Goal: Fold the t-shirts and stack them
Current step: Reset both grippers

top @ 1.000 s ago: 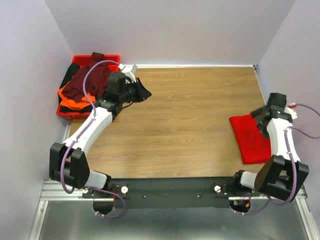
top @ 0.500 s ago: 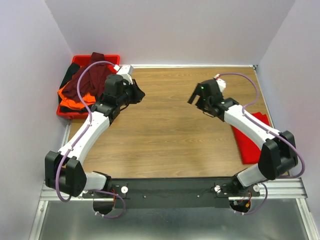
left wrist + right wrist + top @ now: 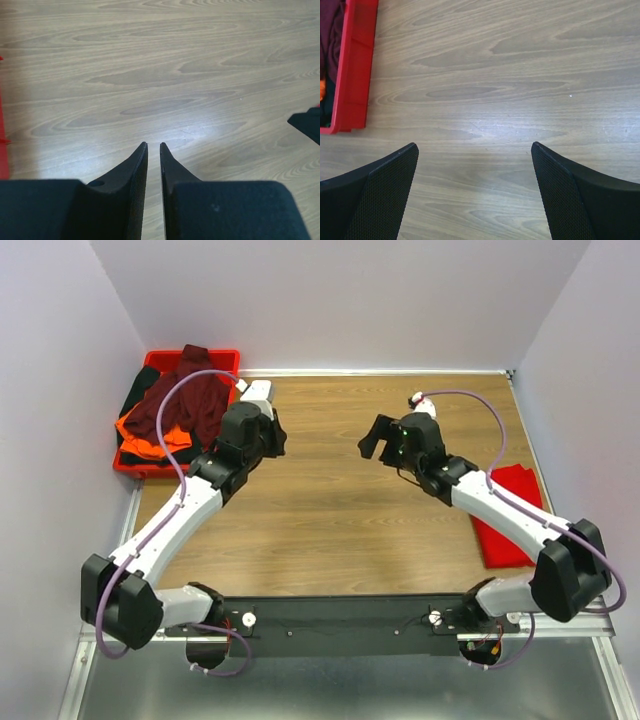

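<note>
A bright red t-shirt [image 3: 505, 512] lay folded flat at the right side of the table [image 3: 340, 500]. The dark maroon t-shirt [image 3: 190, 400], orange t-shirt [image 3: 135, 432] and black t-shirt [image 3: 140, 390] were crumpled together in the red tray [image 3: 225, 357]. The left gripper [image 3: 153, 150] had its jaws almost together, holding nothing. The right gripper [image 3: 475, 150] had its jaws wide apart, empty.

red t-shirt [image 3: 505, 515] folded (right), others [image 3: 170, 412] heaped

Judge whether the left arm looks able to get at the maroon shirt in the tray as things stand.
Probably yes. The left gripper hovers right beside the red tray, nothing lies between them, and the maroon shirt sits uncovered on top of the pile.
</note>
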Controlling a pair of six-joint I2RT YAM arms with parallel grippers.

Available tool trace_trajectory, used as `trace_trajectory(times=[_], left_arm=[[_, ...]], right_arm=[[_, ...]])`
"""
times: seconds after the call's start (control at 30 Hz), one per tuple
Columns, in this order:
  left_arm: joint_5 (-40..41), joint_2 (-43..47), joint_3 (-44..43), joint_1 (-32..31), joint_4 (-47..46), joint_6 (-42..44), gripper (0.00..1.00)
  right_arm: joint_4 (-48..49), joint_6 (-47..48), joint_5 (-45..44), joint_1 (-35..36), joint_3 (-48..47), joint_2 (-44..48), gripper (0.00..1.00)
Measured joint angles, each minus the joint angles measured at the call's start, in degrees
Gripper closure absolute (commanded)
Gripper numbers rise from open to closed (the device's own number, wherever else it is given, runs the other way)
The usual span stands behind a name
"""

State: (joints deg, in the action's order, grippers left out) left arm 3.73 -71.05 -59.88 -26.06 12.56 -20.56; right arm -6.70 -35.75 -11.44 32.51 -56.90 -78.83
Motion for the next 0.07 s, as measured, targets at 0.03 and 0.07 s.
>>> trace_trajectory(times=[0.03, 0.07], left_arm=[[0.44, 0.13, 0.00, 0.00, 0.00, 0.07, 0.77], [0.66, 0.13, 0.00, 0.07, 0.00, 0.13, 0.77]], right_arm=[[0.28, 0.28, 0.24, 0.00, 0.28, 0.09, 0.00], [0.63, 0.46, 0.46, 0.00, 0.66, 0.15, 0.00]])
